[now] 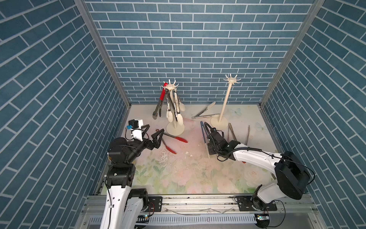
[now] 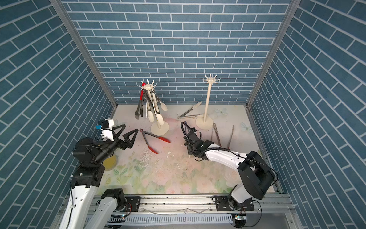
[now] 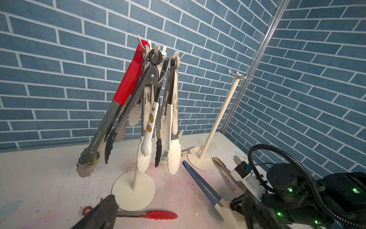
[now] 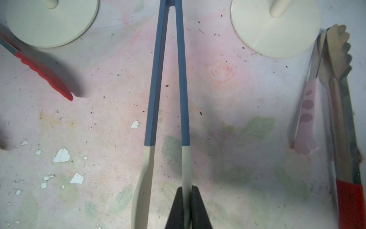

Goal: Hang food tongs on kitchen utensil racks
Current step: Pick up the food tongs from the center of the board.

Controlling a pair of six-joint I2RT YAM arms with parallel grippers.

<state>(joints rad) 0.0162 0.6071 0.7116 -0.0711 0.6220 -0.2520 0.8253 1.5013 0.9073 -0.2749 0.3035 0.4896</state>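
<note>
clamped by the right gripper (image 4: 187,191) on just one cream arm of the blue tongs (image 4: 158,79) at bottom centre of the frame, with the left gripper (image 1: 153,131) spread empty at centre left, so liable to pivot or slip loose when lifted toward the bare rack (image 1: 225,99).

Front and centre, the near rack (image 3: 128,190) stands on its round cream base with its hooks crowded. Red-handled steel tongs (image 3: 126,87) lean outward, black-tipped tongs (image 3: 138,94) hang by a ring, and white paw-shaped tongs (image 3: 147,126) and white spoon tongs (image 3: 173,154) dangle by the pole. Behind, the far rack (image 3: 221,119) rises slim against the blue brick wall (image 3: 59,79). On the desk (image 3: 39,178), red-tipped tongs (image 3: 158,215) lie just before the near base. Blue-and-cream tongs (image 3: 200,184) slant between the racks, cream end reaching the right arm (image 3: 285,182). The left gripper (image 3: 179,200) spreads wide, its blurred fingers (image 3: 99,214) low in frame.
</note>
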